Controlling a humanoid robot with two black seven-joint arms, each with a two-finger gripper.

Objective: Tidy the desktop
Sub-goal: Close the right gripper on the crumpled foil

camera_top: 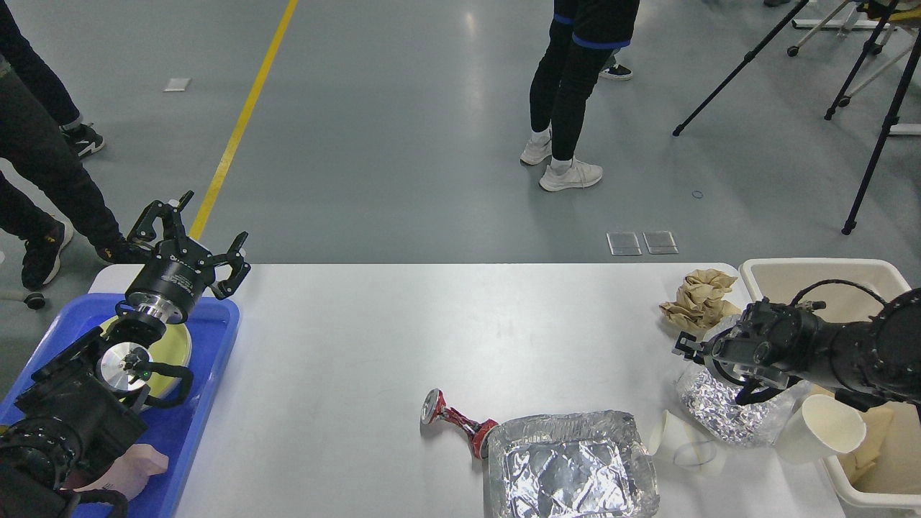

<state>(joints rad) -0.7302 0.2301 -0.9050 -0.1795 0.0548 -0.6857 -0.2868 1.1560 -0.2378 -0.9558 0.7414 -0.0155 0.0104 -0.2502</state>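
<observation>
The white desktop (432,338) holds litter along its right and front. There is crumpled brown paper (698,295), a crumpled foil container (727,414), a foil tray (572,464), a crushed red can (457,421) and a tipped white paper cup (676,439). Another white cup (820,428) leans at the bin's edge. My right gripper (689,348) is low at the foil container's far edge, just below the brown paper. It is dark and end-on, so its fingers cannot be told apart. My left gripper (191,241) is open and empty above the blue tray's far corner.
A blue tray (194,417) at the left holds a yellow plate (176,352) and a pink object (133,467). A beige bin (820,273) stands off the table's right end. People stand on the floor beyond the table, and tripods stand at the far right.
</observation>
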